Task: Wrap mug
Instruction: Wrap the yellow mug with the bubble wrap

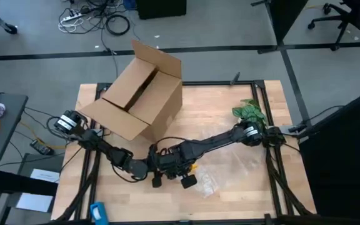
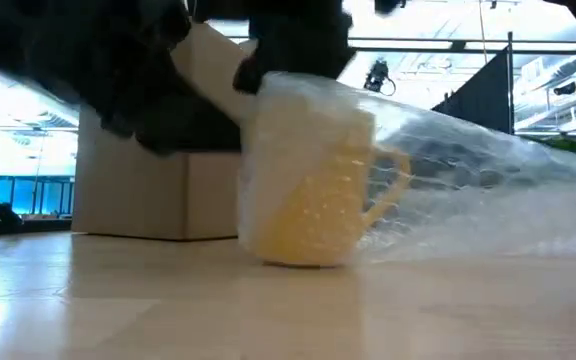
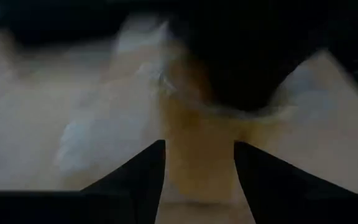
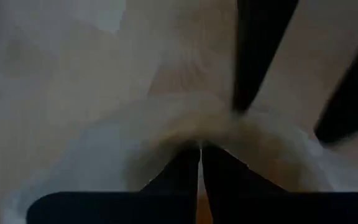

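Standing near the front-middle of the wooden table [image 1: 230, 119], the mug [image 2: 313, 205] is upright on its base, its loop handle on the picture's right in the low view, with the clear plastic sheet [image 2: 468, 170] draped over its top and trailing off toward the table's right side; bare wood lies open behind it to the far edge and on its right, while the front edge is close; the cardboard box [image 1: 139, 94] takes up the back-left corner, its flaps open and part of it overhanging the far edge; what it holds cannot be told; both arms meet over the mug, leaving little room there; the left gripper [image 3: 197, 165] has its fingers apart with the yellow mug between them, though contact cannot be told; the right gripper [image 4: 201, 171], directly above the mug, has its fingers nearly together, pinching a fold of the plastic sheet; a small green plant [image 1: 249, 111] sits near the right arm's base, well apart from the mug.
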Available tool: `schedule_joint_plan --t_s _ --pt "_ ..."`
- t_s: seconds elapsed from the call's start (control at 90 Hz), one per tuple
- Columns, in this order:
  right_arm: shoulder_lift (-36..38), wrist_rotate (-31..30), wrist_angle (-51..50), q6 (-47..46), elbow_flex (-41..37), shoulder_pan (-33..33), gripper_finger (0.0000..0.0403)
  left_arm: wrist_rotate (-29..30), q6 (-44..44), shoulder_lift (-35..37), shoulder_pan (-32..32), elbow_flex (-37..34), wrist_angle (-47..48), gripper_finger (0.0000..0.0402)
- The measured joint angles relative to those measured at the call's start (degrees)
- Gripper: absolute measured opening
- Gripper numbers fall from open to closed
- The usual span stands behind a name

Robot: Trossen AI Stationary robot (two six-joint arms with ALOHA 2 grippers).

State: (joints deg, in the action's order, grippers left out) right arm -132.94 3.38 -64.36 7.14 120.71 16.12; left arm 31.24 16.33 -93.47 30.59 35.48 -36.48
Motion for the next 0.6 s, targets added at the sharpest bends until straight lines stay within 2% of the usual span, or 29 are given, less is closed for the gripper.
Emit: schedule_joint_plan --t_s 0.111,0.267,0.422,0.6 --pt "0.31 -0.23 4.78 -0.10 -4.25 -0.48 0.0000 -1.62 -0.46 4.55 1.32 0.77 7.03 0.0177" --pt "0.52 -0.78 6.58 -0.46 -6.56 -0.87 0.0000 1.25 0.84 7.78 2.89 1.01 12.22 0.0177" --pt "0.17 -1.67 5.23 -0.40 -5.17 -0.72 0.0000 0.25 1.61 4.93 3.67 0.98 6.80 0.0177" --pt "-0.09 -2.62 4.51 0.17 -3.40 -0.88 0.0000 -1.43 -1.49 -0.51 4.91 0.96 -2.57 0.0177"
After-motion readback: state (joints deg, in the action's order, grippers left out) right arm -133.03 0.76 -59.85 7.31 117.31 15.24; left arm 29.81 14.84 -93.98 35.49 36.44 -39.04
